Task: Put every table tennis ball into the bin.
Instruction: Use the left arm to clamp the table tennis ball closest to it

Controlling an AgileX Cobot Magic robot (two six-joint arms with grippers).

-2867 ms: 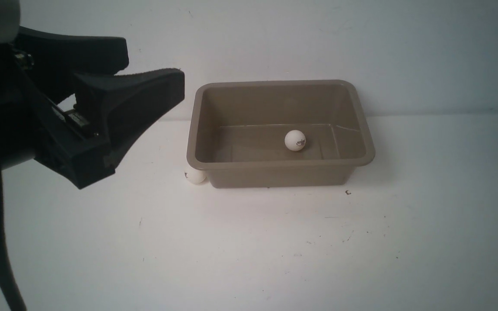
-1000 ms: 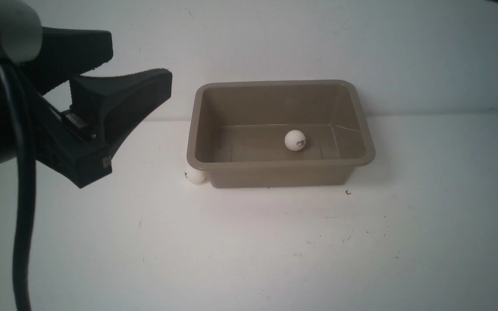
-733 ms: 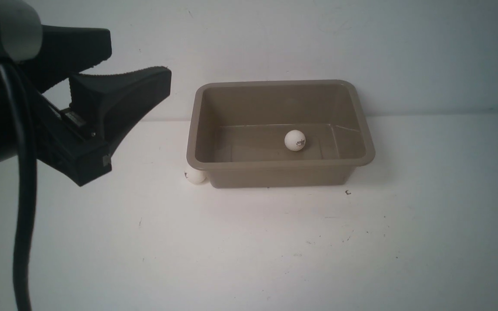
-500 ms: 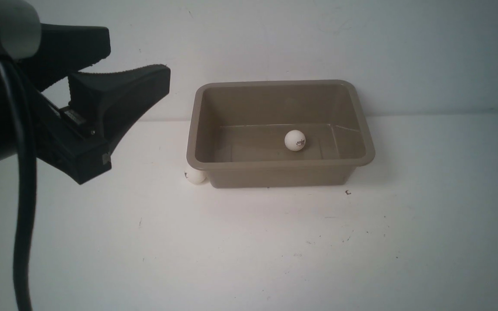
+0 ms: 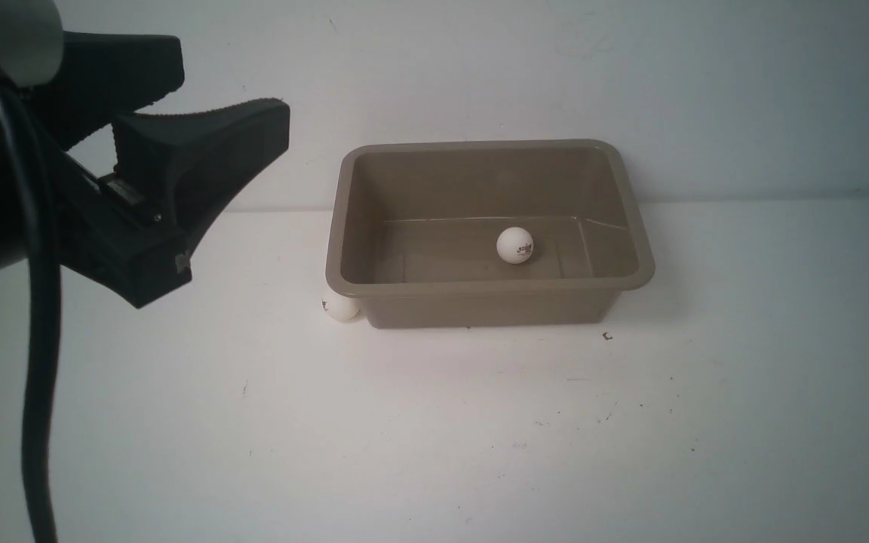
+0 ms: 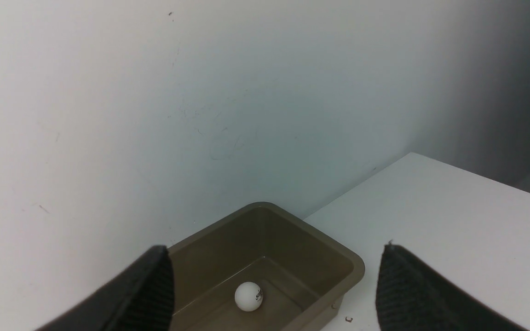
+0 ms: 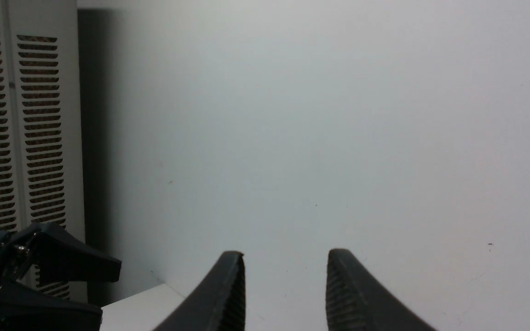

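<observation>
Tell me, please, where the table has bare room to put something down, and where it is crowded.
The table is bare in front of the bin and to its right. Left of the bin is bare surface too, but the open left pincer hangs above it. It is crowded only at the bin's front left corner, where a ball lies tucked under the rim. Another ball lies inside the bin.

You're looking at a bare lab-style test bench: plain white table [image 5: 434, 437], blank scuffed white wall [image 5: 480, 75], and a vented metal cabinet [image 7: 21, 138] off to the side.
</observation>
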